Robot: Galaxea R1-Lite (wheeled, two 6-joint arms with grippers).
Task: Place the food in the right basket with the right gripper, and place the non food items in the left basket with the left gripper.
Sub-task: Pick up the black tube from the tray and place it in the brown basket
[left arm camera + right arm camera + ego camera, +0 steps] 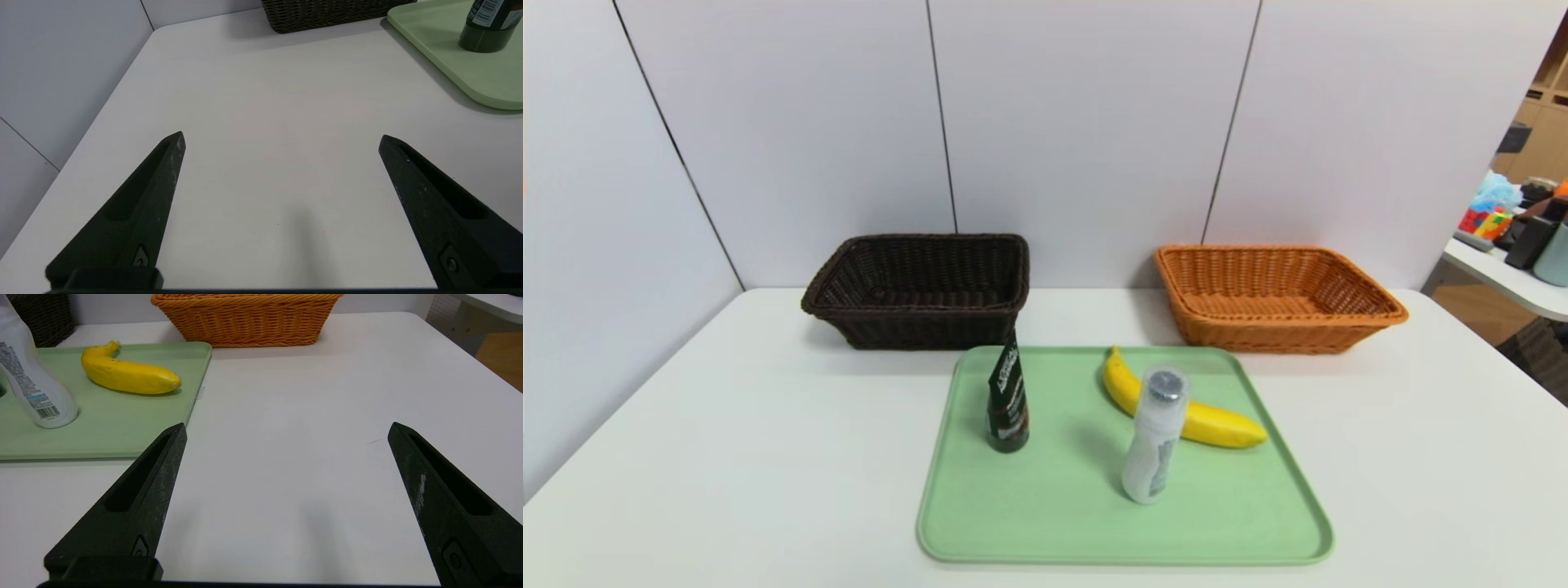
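Both the left gripper [282, 136] and right gripper [286, 428] hung spread, empty, off the pale green plastic tray [1045, 523]; curved yellow banana [1176, 408] lay toward its far right corner, probably soft, best pinched mid-body.

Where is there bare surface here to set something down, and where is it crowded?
Bare table lies left of the green tray and right of it, below the orange basket. Both baskets, including the dark basket, look empty. The tray's centre is crowded: dark tube, white bottle, banana.
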